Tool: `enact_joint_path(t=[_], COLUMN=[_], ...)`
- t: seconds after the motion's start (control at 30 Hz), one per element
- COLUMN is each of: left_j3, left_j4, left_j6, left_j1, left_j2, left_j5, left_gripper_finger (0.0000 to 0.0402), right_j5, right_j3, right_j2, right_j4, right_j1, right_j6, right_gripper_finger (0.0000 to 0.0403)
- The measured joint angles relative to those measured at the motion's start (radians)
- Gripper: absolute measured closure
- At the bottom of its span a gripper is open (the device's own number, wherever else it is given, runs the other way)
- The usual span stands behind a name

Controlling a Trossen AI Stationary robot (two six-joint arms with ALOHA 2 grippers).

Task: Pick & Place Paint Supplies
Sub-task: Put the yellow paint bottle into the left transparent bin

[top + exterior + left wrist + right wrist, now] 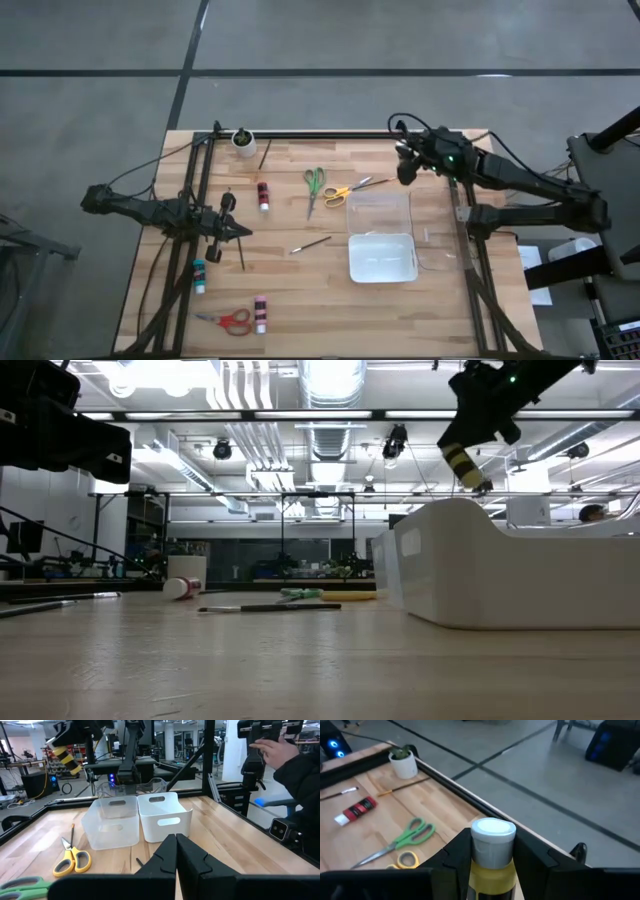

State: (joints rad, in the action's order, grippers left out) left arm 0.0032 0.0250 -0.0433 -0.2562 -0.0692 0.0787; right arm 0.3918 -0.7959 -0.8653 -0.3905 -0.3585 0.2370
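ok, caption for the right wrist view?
Right gripper holding a yellow paint bottle above the table edge, green scissors and red paint bottle below.

My right gripper [492, 857] hangs raised near the table's far right edge, fingers clamped around a yellow-and-black paint bottle [492, 851]. My left gripper [243, 232] waits raised at the left, fingers pressed together

A wooden table [330, 290] stands on a grey floor [90, 110]. On it sit a white tray [382, 257] and a clear tray [378, 211], touching side by side. A small white cup [243, 141] with something green inside stands near the table's far edge. A person's hand [272, 751] and dark sleeve [302, 770] show beyond the table.
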Motion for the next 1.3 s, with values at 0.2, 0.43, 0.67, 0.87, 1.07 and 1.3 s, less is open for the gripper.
enact_joint_path(t=[0.2,0.43,0.67,0.87,1.07,1.3], left_j3=[0.0,0.0,0.0,0.0,0.0,0.0], left_j4=[0.0,0.0,0.0,0.0,0.0,0.0], left_j6=[0.0,0.0,0.0,0.0,0.0,0.0], left_j1=[0.0,0.0,0.0,0.0,0.0,0.0], left_j2=[0.0,0.0,0.0,0.0,0.0,0.0], left_j5=[0.0,0.0,0.0,0.0,0.0,0.0], left_gripper_finger=[0.0398,0.0398,0.0398,0.0398,0.0398,0.0398], right_j5=[0.138,0.259,0.385,0.476,0.444,0.388], right_j3=[0.001,0.008,0.068,0.215,0.389,0.502], right_j2=[0.034,0.041,0.032,0.032,-0.025,-0.186], right_j4=[-0.041,-0.07,0.043,0.362,0.844,1.201], right_j1=[0.125,0.282,0.432,0.525,0.553,0.553], right_j6=[0.038,0.111,0.156,0.092,-0.098,-0.22], right_gripper_finger=[0.029,0.029,0.029,0.029,0.029,0.029])
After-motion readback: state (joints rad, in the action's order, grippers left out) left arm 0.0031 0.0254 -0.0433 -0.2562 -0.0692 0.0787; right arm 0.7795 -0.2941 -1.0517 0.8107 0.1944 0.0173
